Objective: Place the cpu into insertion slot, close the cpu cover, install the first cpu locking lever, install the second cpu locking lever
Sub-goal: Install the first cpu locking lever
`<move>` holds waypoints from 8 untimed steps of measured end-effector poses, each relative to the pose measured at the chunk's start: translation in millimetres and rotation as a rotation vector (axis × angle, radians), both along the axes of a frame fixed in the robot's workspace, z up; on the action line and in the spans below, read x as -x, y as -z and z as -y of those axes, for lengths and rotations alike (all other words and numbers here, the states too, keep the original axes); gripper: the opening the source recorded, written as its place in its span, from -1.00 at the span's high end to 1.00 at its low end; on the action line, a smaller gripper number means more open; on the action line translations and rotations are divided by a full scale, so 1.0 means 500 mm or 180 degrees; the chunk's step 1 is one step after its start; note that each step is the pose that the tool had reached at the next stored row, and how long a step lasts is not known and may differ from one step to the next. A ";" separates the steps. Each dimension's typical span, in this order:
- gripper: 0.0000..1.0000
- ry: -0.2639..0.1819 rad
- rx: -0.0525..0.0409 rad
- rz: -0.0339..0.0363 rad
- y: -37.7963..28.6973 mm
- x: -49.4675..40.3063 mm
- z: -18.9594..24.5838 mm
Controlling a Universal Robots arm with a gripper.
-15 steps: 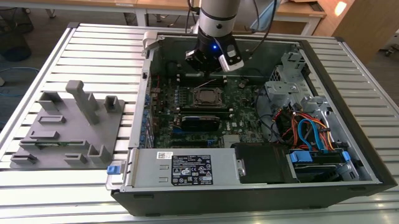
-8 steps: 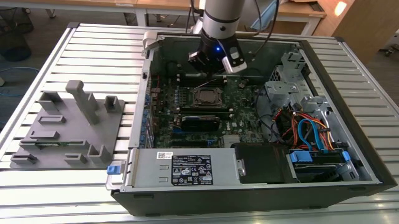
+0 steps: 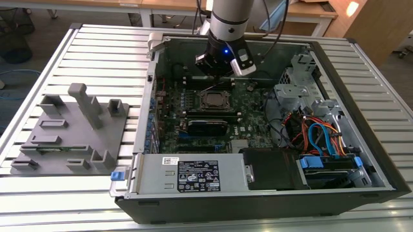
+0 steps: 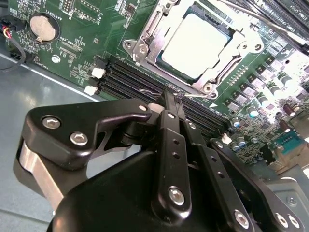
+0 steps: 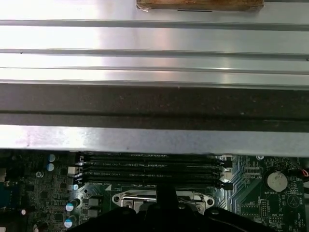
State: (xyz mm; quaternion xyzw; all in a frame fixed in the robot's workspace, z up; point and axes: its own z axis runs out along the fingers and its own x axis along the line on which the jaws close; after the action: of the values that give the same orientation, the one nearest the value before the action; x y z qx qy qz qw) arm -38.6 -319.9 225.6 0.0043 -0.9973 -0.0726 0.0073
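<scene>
In the second wrist view the cpu (image 4: 195,41) lies flat in the insertion slot (image 3: 216,100), its silver top showing through the window of the cpu cover (image 4: 145,41), which is down over it. A thin wire locking lever (image 4: 195,95) runs along the socket's edge by the memory slots. My gripper (image 4: 170,96) is shut, its two fingers pressed together, and its tip sits right at this lever wire. Whether the tip grips the wire or only touches it I cannot tell. In the exterior view the gripper (image 3: 221,77) hangs inside the open computer case just behind the socket.
Long black memory slots (image 4: 125,77) lie between my gripper and the socket, with a coin battery (image 4: 41,26) beside them. The case wall (image 5: 154,104) rises close behind. A drive cage (image 3: 293,92), cables (image 3: 316,135) and power supply (image 3: 193,174) crowd the case. A grey fixture plate (image 3: 71,140) lies outside.
</scene>
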 end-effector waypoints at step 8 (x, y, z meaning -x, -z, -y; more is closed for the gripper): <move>0.80 -0.0005 0.0005 0.0008 0.002 0.000 -0.0014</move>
State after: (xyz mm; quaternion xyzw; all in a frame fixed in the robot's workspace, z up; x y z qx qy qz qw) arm -38.6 -319.2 224.5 0.0053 -0.9974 -0.0718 0.0061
